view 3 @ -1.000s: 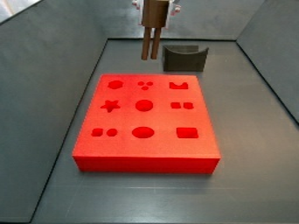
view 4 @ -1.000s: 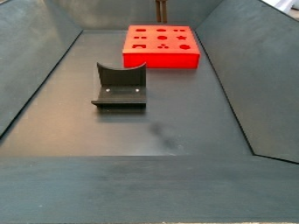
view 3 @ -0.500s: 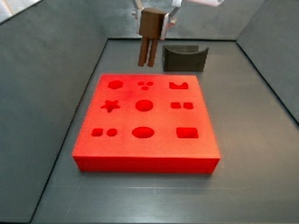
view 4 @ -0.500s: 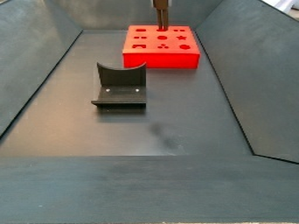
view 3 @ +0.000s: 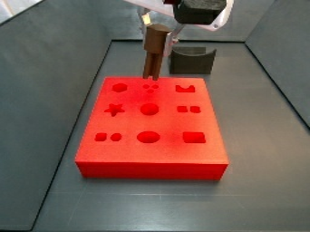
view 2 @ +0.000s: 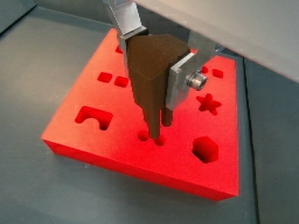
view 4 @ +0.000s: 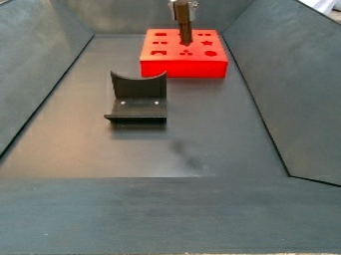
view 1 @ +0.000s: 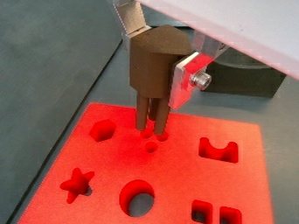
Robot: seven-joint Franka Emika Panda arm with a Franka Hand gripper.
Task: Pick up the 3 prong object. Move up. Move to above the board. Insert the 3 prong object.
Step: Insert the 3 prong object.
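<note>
My gripper (view 1: 160, 54) is shut on the 3 prong object (view 1: 149, 74), a slim brown peg with a wider pointed head, held upright between the silver fingers (view 1: 187, 80). It also shows in the other wrist view (view 2: 149, 74). The peg hangs over the board (view 1: 176, 175), a flat bright red block with darker shaped recesses. Its prong tips stand right at the three-dot recess (view 1: 152, 147) near the board's far edge; I cannot tell if they have entered. In both side views the peg (view 3: 154, 54) (view 4: 181, 20) stands over the board (view 3: 127, 122) (view 4: 186, 68).
The fixture (view 3: 191, 60), a dark notched bracket on a base plate, stands on the grey floor just off one end of the board and shows large in a side view (view 4: 136, 98). Sloping grey walls enclose the floor.
The gripper with the peg has stayed almost straight above the three-dot recess and has come lower, bringing the prongs down to the board.
</note>
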